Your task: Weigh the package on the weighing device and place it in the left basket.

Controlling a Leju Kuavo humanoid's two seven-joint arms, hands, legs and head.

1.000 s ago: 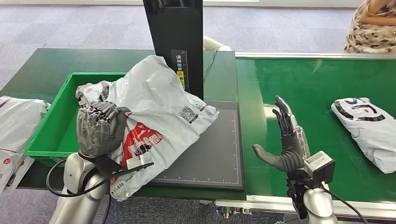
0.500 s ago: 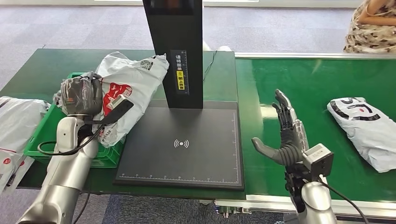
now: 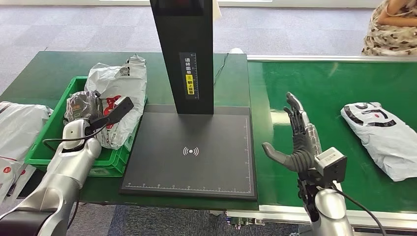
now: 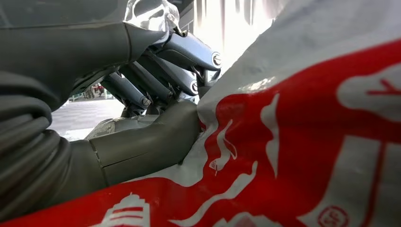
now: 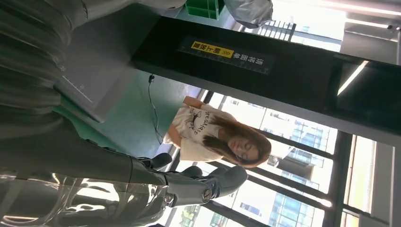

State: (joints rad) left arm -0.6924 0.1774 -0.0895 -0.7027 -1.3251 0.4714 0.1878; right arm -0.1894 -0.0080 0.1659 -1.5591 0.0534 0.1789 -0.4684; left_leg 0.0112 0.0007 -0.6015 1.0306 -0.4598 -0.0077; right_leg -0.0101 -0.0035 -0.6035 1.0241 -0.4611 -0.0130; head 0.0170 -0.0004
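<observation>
Grey plastic, printed red, is what the left hand (image 3: 83,105) grips: the package (image 3: 117,96) sits in that hand's curled fingers (image 4: 156,80), thumb pressed against the film in the left wrist view, and it hangs over and partly inside the green basket (image 3: 49,152); whether its lower end touches the basket floor cannot be told, since the bag itself hides it; the bag bulges up and away from the hand, towards the black post (image 3: 183,54), its long axis running roughly from the hand outward along the basket's length rather than across it; the basket lies directly under and around the left hand, so the release needs little travel, only a lowering and an opening of the fingers; the scale (image 3: 193,150) lies off to the left hand's inner side, bare, with its printed mark showing, so the weighing looks done and the drop is judged the step in hand; the right hand (image 3: 297,142) stands over the belt (image 3: 334,78) with fingers spread and upright, holding nothing, well apart from the package and far less placed to help than the left; a second bag (image 3: 381,135) lies on the belt beyond the right hand's outer side, apart from it, and another bag (image 3: 17,128) rests outside the basket on the left hand's outer side; one risk is that the slack film catches on the fingers when they open, leaving the bag draped over the basket's rim towards the scale.
</observation>
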